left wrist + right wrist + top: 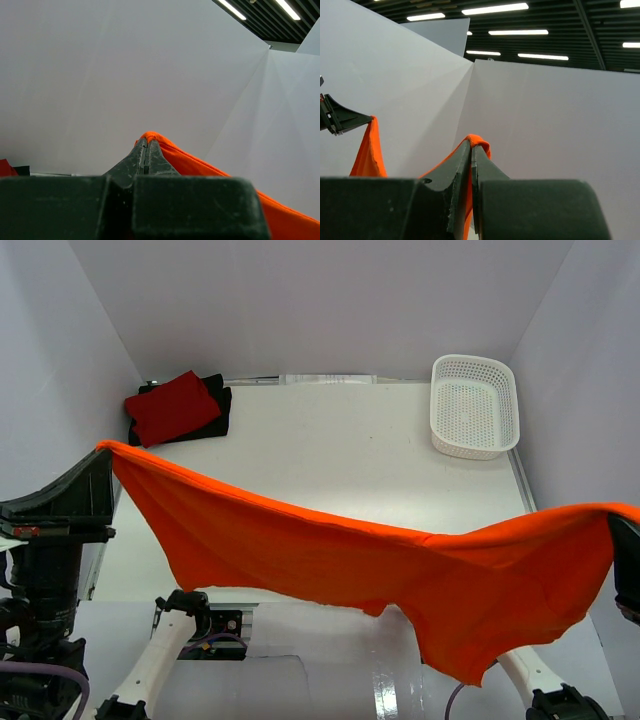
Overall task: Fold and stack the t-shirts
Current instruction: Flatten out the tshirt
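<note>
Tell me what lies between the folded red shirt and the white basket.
Nothing: the table between red shirt and basket is bare in the top view; the orange shirt hangs nearer.

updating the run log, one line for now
orange shirt: stretched in air; left claw: shut on it; right claw: shut on it; red shirt: folded on black shirt

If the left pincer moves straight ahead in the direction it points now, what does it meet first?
Apart from the orange t-shirt pinched at its tips, the left pincer would probably meet the plain white wall first. Nothing else shows in that line, though the wall's distance is unclear.
</note>
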`<state>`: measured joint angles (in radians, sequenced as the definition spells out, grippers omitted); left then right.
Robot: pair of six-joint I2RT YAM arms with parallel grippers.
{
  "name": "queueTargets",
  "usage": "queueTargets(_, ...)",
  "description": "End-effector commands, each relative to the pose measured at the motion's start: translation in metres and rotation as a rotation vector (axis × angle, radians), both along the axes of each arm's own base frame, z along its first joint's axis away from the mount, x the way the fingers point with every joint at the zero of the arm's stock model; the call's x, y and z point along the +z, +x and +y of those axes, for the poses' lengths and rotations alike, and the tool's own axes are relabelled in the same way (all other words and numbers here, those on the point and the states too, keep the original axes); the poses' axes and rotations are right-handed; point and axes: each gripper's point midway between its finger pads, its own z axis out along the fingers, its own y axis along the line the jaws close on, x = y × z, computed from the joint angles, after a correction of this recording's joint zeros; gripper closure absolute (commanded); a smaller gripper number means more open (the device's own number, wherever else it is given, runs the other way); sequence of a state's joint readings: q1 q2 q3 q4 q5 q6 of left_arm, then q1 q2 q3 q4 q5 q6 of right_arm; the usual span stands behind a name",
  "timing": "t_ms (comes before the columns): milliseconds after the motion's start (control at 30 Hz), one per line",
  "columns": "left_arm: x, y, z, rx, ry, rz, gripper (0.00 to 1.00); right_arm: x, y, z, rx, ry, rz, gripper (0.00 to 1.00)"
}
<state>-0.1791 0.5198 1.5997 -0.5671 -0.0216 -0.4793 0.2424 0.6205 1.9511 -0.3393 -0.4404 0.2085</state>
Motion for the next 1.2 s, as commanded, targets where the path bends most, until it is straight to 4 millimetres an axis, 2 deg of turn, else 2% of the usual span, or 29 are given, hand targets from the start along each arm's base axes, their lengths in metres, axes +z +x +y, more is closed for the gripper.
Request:
queueTargets(0, -0.018, 0.023, 0.002, 0.029, -0.006, 0.067, 1.00, -0.007, 0.030, 0.003, 0.010, 0.041, 0.088, 0.92)
queueTargets(33, -0.027, 0.033, 0.002, 0.039, -0.007, 0.097, 1.00, -0.023, 0.065, 0.013, 0.021, 0.020, 0.184, 0.92)
queueTargets(67, -0.037, 0.044, 0.002, 0.045, -0.007, 0.123, 1.00, -0.035, 0.085, 0.020, 0.035, 0.005, 0.245, 0.92)
queueTargets(100, -0.072, 0.075, -0.003, 0.051, 0.004, 0.220, 1.00, -0.049, 0.103, 0.028, 0.062, -0.004, 0.313, 0.92)
queueTargets(133, -0.091, 0.089, -0.004, 0.059, 0.000, 0.266, 1.00, -0.082, 0.141, 0.039, 0.070, -0.023, 0.427, 0.92)
queueTargets(200, -0.126, 0.113, -0.008, 0.051, -0.025, 0.344, 1.00, -0.110, 0.173, 0.044, 0.079, 0.010, 0.525, 0.92)
queueTargets(233, -0.167, 0.133, -0.013, 0.049, -0.024, 0.440, 1.00, -0.126, 0.189, 0.046, 0.069, 0.016, 0.576, 0.92)
queueTargets(267, -0.184, 0.143, -0.016, 0.038, -0.046, 0.481, 1.00, -0.159, 0.218, 0.050, 0.050, 0.014, 0.672, 0.92)
queueTargets(300, -0.204, 0.152, -0.018, 0.044, -0.037, 0.529, 1.00, -0.176, 0.232, 0.052, 0.036, 0.016, 0.724, 0.92)
queueTargets(333, -0.240, 0.170, -0.019, 0.060, -0.041, 0.632, 1.00, -0.196, 0.252, 0.054, 0.017, 0.011, 0.787, 0.92)
queueTargets(367, -0.257, 0.178, -0.016, 0.089, -0.043, 0.682, 1.00, -0.223, 0.271, 0.056, -0.009, 0.002, 0.857, 0.92)
queueTargets(400, -0.272, 0.186, -0.014, 0.110, -0.043, 0.726, 1.00, -0.243, 0.292, 0.059, -0.028, -0.013, 0.915, 0.92)
queueTargets(433, -0.293, 0.201, -0.013, 0.136, -0.033, 0.786, 1.00, -0.255, 0.303, 0.059, -0.048, -0.027, 0.941, 0.92)
queueTargets(500, -0.310, 0.216, -0.007, 0.190, -0.029, 0.827, 1.00, -0.284, 0.334, 0.061, -0.092, -0.040, 1.007, 0.92)
queueTargets(533, -0.312, 0.226, -0.007, 0.202, -0.027, 0.818, 1.00, -0.290, 0.343, 0.061, -0.112, -0.050, 1.015, 0.92)
queueTargets(567, -0.326, 0.239, -0.005, 0.232, -0.024, 0.858, 1.00, -0.295, 0.353, 0.060, -0.131, -0.050, 1.025, 0.92)
queueTargets(600, -0.331, 0.246, -0.005, 0.240, -0.029, 0.871, 1.00, -0.309, 0.370, 0.063, -0.142, -0.066, 1.065, 0.92)
queueTargets(633, -0.328, 0.257, -0.007, 0.237, -0.031, 0.852, 1.00, -0.311, 0.378, 0.065, -0.141, -0.071, 1.058, 0.92)
queueTargets(700, -0.344, 0.279, -0.011, 0.244, -0.020, 0.906, 1.00, -0.329, 0.403, 0.068, -0.159, -0.087, 1.108, 0.92)
queueTargets(767, -0.342, 0.298, -0.013, 0.241, -0.024, 0.898, 1.00, -0.339, 0.419, 0.071, -0.165, -0.098, 1.121, 0.92)
queueTargets(800, -0.360, 0.309, -0.015, 0.251, -0.010, 0.943, 1.00, -0.355, 0.434, 0.073, -0.171, -0.110, 1.162, 0.92)
queueTargets(867, -0.361, 0.325, -0.013, 0.263, -0.010, 0.940, 1.00, -0.368, 0.449, 0.074, -0.189, -0.125, 1.180, 0.92)
queueTargets(900, -0.376, 0.334, -0.013, 0.271, 0.002, 0.974, 1.00, -0.386, 0.460, 0.076, -0.198, -0.138, 1.218, 0.92)
queueTargets(967, -0.385, 0.346, -0.010, 0.283, 0.002, 0.989, 1.00, -0.394, 0.475, 0.073, -0.223, -0.142, 1.233, 0.92)
queueTargets(1000, -0.380, 0.354, -0.010, 0.285, 0.001, 0.980, 1.00, -0.412, 0.486, 0.073, -0.231, -0.154, 1.269, 0.92)
queueTargets(1033, -0.394, 0.362, -0.010, 0.289, 0.011, 1.010, 1.00, -0.411, 0.494, 0.073, -0.231, -0.154, 1.269, 0.92)
queueTargets(1067, -0.395, 0.367, -0.008, 0.295, 0.013, 1.012, 1.00, -0.416, 0.500, 0.071, -0.238, -0.155, 1.280, 0.92)
queueTargets(1100, -0.391, 0.375, -0.008, 0.295, 0.025, 0.999, 1.00, -0.431, 0.508, 0.072, -0.240, -0.165, 1.310, 0.92)
queueTargets(1167, -0.400, 0.387, -0.004, 0.313, 0.043, 1.007, 1.00, -0.431, 0.521, 0.068, -0.258, -0.159, 1.311, 0.92)
